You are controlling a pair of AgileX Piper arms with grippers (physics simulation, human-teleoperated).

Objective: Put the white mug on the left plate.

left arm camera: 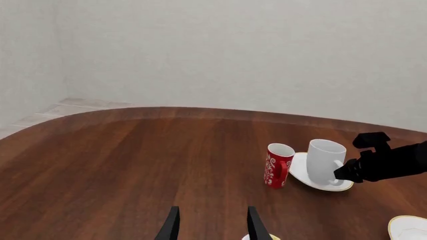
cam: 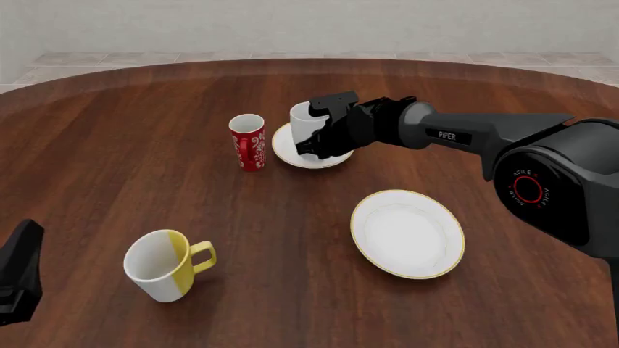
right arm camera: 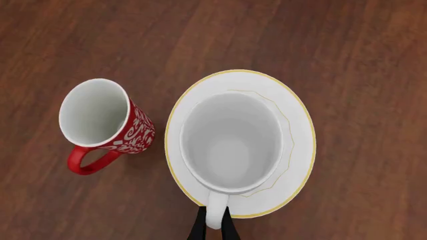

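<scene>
The white mug (cam: 307, 122) (left arm camera: 325, 160) (right arm camera: 230, 142) stands upright on the left plate (cam: 288, 154) (left arm camera: 297, 170) (right arm camera: 297, 145), a small gold-rimmed saucer at the table's far middle. Reaching in from the right, my right gripper (cam: 312, 147) (right arm camera: 213, 228) (left arm camera: 344, 173) is shut on the mug's loop handle, with the thin fingers pressed to either side of it. My left gripper (left arm camera: 212, 227) is open and holds nothing, far back at the near left; only a black part of it (cam: 16, 279) shows in the front view.
A slim red patterned cup (cam: 248, 141) (left arm camera: 278, 165) (right arm camera: 100, 122) stands just left of the saucer. A white and yellow mug (cam: 164, 264) sits at the near left. A larger gold-rimmed plate (cam: 406, 232) (left arm camera: 408, 227) lies at the near right.
</scene>
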